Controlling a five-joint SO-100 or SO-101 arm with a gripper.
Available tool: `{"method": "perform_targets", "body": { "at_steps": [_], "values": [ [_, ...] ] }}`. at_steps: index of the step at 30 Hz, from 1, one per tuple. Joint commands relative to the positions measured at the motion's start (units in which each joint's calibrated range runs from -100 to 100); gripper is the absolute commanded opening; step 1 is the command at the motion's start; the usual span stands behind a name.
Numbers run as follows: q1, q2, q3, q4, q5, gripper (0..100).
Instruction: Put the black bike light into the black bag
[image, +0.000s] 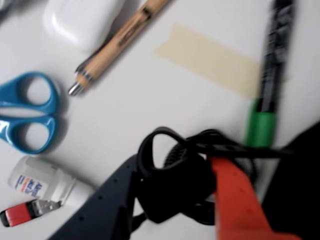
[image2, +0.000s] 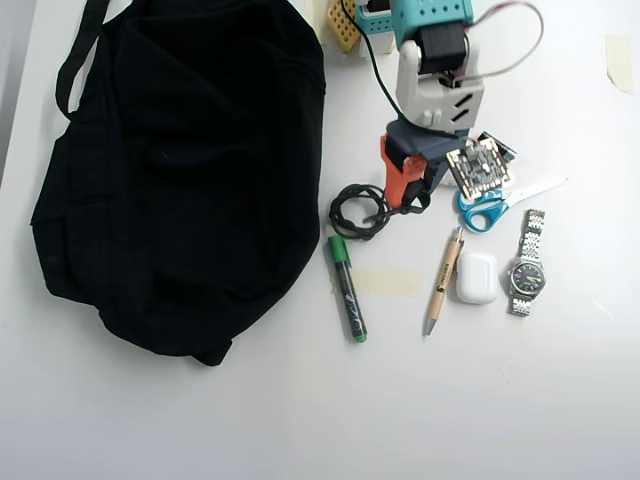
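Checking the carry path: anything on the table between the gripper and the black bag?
In the overhead view, only the coiled black cable lies between the gripper and the black bag; the green marker sits lower, off that line.

White table (image2: 300, 420) filling the overhead view, smooth and matte. Lit evenly and brightly, with soft short shadows. Beige tape (image2: 385, 282) stuck flat near the table's middle; another tape scrap (image2: 620, 62) at its upper right edge. Grey strip along the table's left edge.
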Motion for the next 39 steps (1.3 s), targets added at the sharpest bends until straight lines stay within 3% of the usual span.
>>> {"method": "perform_targets", "body": {
  "at_steps": [1, 11, 22, 35, 39],
  "values": [
    [1.5, -6.86, -3.04, 1.61, 1.38, 2],
    [5.09, -16.32, -3.04, 10.23, 1.96, 2],
    [17.81, -18.81, -1.97, 13.93, 4.69, 2],
    [33.07, -18.4, 13.94, -5.19, 5.84, 2],
    [39.95, -15.33, 14.74, -6.4, 6.0, 2]
  ]
}}
